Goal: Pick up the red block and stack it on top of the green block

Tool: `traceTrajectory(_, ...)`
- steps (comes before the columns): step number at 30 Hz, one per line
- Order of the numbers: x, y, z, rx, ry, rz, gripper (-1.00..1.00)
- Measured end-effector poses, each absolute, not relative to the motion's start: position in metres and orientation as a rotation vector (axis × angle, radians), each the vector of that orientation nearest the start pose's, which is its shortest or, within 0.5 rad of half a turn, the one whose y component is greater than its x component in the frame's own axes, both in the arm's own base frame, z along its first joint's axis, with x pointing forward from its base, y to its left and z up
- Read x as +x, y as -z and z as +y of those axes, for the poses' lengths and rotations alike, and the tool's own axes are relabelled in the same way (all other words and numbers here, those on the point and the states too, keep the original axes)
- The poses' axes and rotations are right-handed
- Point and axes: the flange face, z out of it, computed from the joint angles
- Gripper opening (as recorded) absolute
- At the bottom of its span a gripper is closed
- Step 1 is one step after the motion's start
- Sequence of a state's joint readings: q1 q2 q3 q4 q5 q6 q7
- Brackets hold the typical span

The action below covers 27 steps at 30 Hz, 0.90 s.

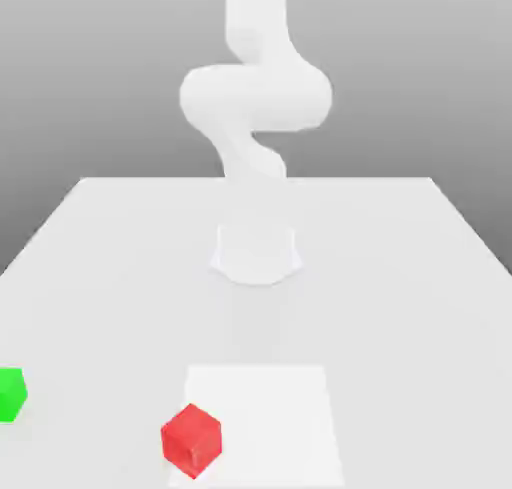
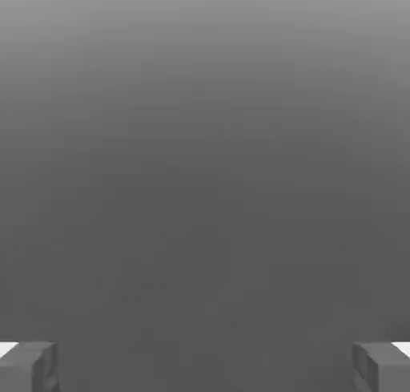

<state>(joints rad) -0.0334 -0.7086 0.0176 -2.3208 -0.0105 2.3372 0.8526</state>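
The red block (image 1: 191, 439) rests on the white table near the front, on the left edge of a paler square patch (image 1: 270, 417). The green block (image 1: 11, 393) sits at the exterior view's far left edge, partly cut off, apart from the red one. The white arm (image 1: 255, 97) rises from its base (image 1: 256, 254) at the table's middle and leaves the frame upward. In the hand view my gripper (image 2: 205, 366) is open, its two grey fingertips (image 2: 28, 366) far apart with nothing between them, facing plain grey background.
The white table (image 1: 400, 277) stretches wide to the exterior view's right and behind the base. The arm's base stands upright between the back edge and the blocks.
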Motion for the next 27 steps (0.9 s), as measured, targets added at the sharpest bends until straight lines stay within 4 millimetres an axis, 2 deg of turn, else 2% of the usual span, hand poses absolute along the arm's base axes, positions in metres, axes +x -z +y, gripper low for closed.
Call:
traceTrajectory(3, 0.418, -0.618, -0.012, -2.485, 0.849, 1.265, 0.00)
traceTrajectory(6, 0.447, -0.563, -0.022, -2.498, 0.746, 1.389, 0.00)
traceTrajectory(12, 0.481, -0.447, -0.044, -2.495, 0.524, 1.630, 0.00)
traceTrajectory(17, 0.485, -0.349, -0.063, -2.458, 0.323, 1.823, 0.00)
traceTrajectory(20, 0.478, -0.291, -0.073, -2.417, 0.195, 1.940, 0.00)
traceTrajectory(23, 0.465, -0.235, -0.075, -2.377, 0.063, 2.036, 0.00)
traceTrajectory(27, 0.459, -0.179, -0.076, -2.353, 0.004, 2.079, 0.00)
